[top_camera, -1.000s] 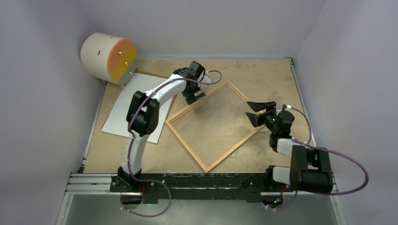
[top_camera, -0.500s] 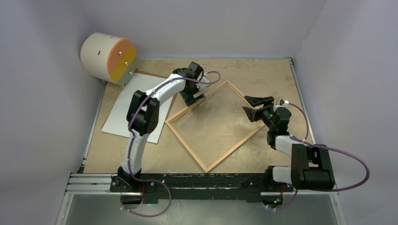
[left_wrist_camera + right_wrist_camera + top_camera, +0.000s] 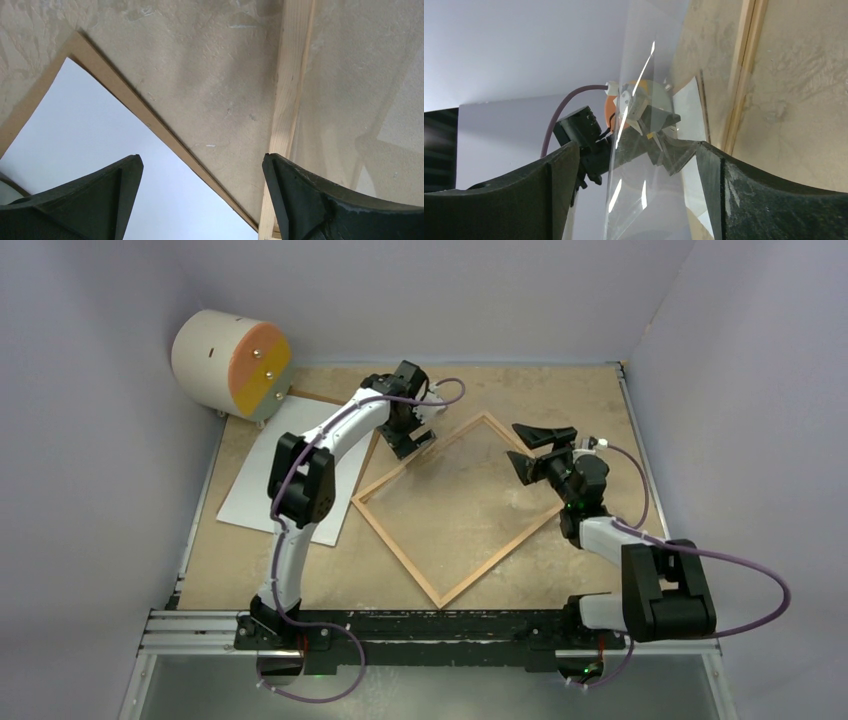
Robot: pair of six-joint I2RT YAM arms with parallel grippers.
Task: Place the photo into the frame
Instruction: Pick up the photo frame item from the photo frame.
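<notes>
The light-wood frame lies turned like a diamond in the middle of the table, its clear pane glinting. The photo lies white back up at the left, on a brown fibreboard sheet. My left gripper is open and empty over the frame's far-left rail. Its wrist view shows the photo under one finger and the rail under the other. My right gripper is open and empty above the frame's right corner. In its wrist view the pane's edge runs between the jaws.
A white cylinder with an orange and yellow face stands at the far left corner, touching the brown sheet. Grey walls close the table on three sides. A metal rail runs along the near edge by the arm bases.
My right gripper has moved away from the bases and slightly left, along the frame's right corner. My left gripper has stayed almost in place. Both stay open.
</notes>
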